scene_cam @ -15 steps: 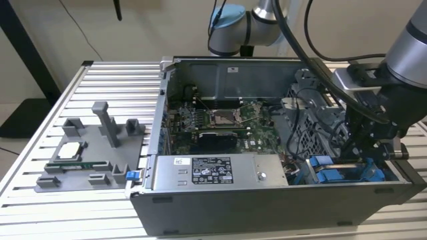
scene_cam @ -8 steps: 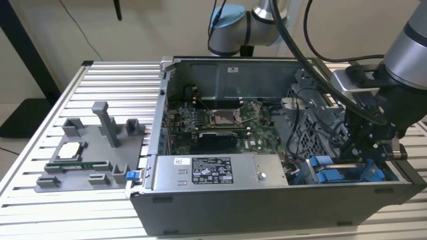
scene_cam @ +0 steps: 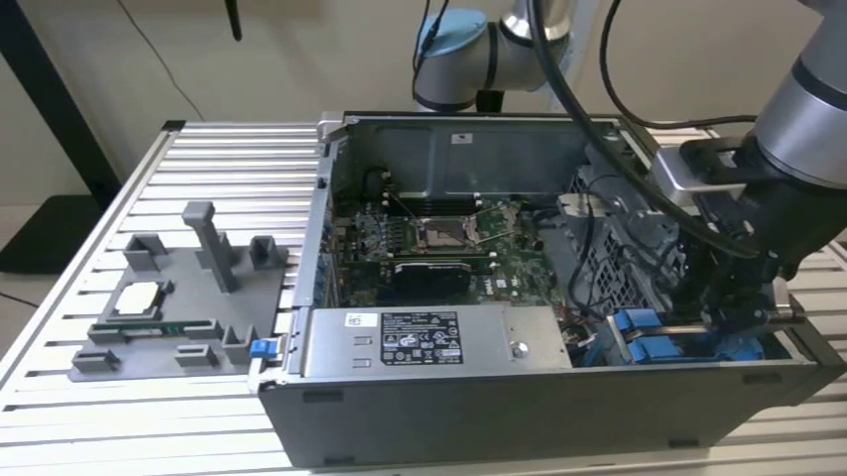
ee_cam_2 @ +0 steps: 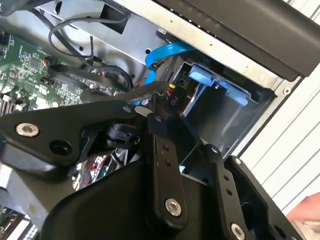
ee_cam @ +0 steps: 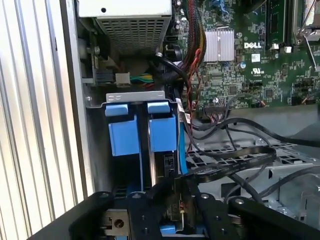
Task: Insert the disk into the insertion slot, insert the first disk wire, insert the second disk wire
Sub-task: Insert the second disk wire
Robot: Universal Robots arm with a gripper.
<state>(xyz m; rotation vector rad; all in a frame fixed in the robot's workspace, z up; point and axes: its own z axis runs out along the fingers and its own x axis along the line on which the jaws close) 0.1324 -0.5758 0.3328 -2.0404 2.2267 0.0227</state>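
We see an open computer case (scene_cam: 556,416) lying on a slatted worktop (scene_cam: 79,297), toward the exterior view's right, with the grey parts tray (scene_cam: 173,297) on the worktop toward the exterior view's left. The arm (scene_cam: 820,109) reaches down into the case's near corner on the exterior view's right, where the drive cage sits beside the power supply (scene_cam: 437,339).

The slot (ee_cam: 135,97) in that cage appears already filled: in the first wrist view we see the blue carrier of the disk (ee_cam: 142,135) seated between the cage walls, its tabs level with the metal lip. So we judge the first step done and one of the wire steps in hand.

The gripper (ee_cam: 175,210) hangs just over the disk's end that faces away from the motherboard (scene_cam: 437,238). Its fingers (ee_cam_2: 162,150) stand wide apart, and between them in the second wrist view a small dark connector (ee_cam_2: 172,95) with black wires (ee_cam: 230,165) trailing from it seems to lie, not gripped. A blue cable (ee_cam_2: 165,52) loops near the cage as well.

Which of the two wires this is we cannot tell. We judge the plug needs lining up squarely with the disk's socket and a straight, gentle push, with the loose wires kept out from under it.
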